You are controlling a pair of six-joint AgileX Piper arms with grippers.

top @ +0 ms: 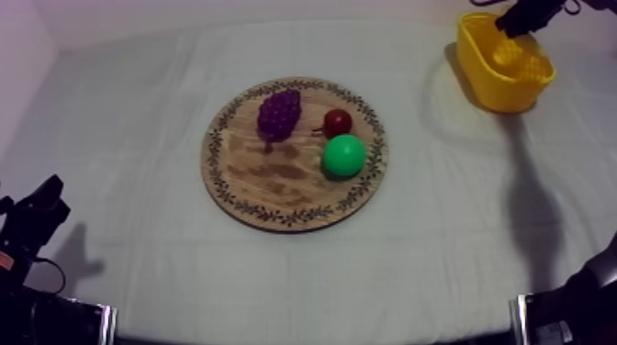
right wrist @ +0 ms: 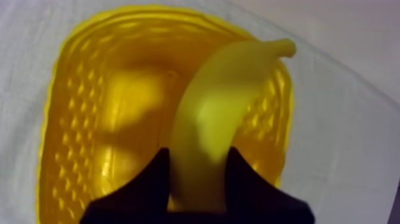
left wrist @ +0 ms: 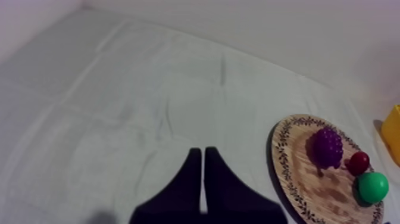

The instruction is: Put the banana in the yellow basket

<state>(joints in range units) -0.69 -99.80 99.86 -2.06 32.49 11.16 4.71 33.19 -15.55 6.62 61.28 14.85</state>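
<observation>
The yellow basket (top: 504,64) stands at the table's far right, and my right gripper (top: 512,24) hangs over its far rim. In the right wrist view that gripper (right wrist: 198,159) is shut on the yellow banana (right wrist: 218,113), which curves out over the inside of the basket (right wrist: 77,101). The round wooden board (top: 250,179) with its patterned rim lies mid-table and carries purple grapes (top: 280,113), a small red fruit (top: 338,121) and a green round fruit (top: 344,155). My left gripper (top: 46,197) rests low at the left; its fingers (left wrist: 191,179) lie together, shut on nothing.
Seen from the left wrist, the board (left wrist: 294,173) with grapes (left wrist: 328,147), red fruit (left wrist: 359,162) and green fruit (left wrist: 373,186) lies off to the side of open cloth, with the basket's corner (left wrist: 393,132) beyond it.
</observation>
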